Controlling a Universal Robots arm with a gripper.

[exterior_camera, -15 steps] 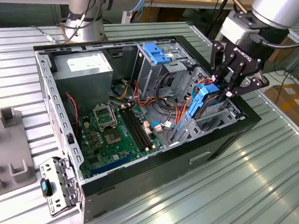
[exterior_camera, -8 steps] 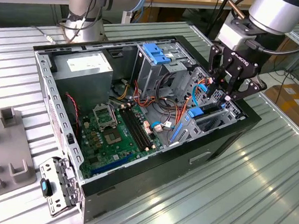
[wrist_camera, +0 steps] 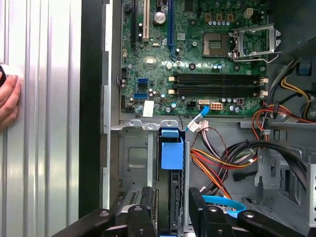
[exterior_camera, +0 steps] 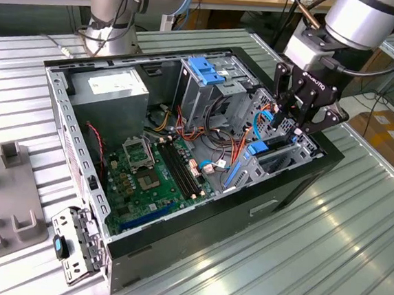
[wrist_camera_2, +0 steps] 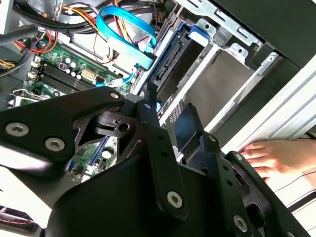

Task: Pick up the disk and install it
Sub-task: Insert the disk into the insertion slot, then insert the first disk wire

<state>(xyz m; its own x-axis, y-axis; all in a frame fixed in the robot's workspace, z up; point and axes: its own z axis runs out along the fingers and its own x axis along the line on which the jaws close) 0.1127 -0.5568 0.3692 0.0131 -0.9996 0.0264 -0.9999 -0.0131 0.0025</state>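
The jaws of the gripper [wrist_camera: 172, 200] stand a narrow way apart astride the disk [wrist_camera: 171, 163], which sits on edge in the drive bay [wrist_camera: 133, 158] directly between them, its long axis running out ahead of them toward the motherboard [wrist_camera: 197, 49]; whether they actually clamp it I cannot tell.

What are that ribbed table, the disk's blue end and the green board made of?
Table: bare metal, likely aluminium; silvery, ribbed, glinting.
Disk: its blue end looks like moulded plastic, solid-coloured and matte.
Board: apparently a rigid green laminate, slightly glossy and studded with soldered parts.
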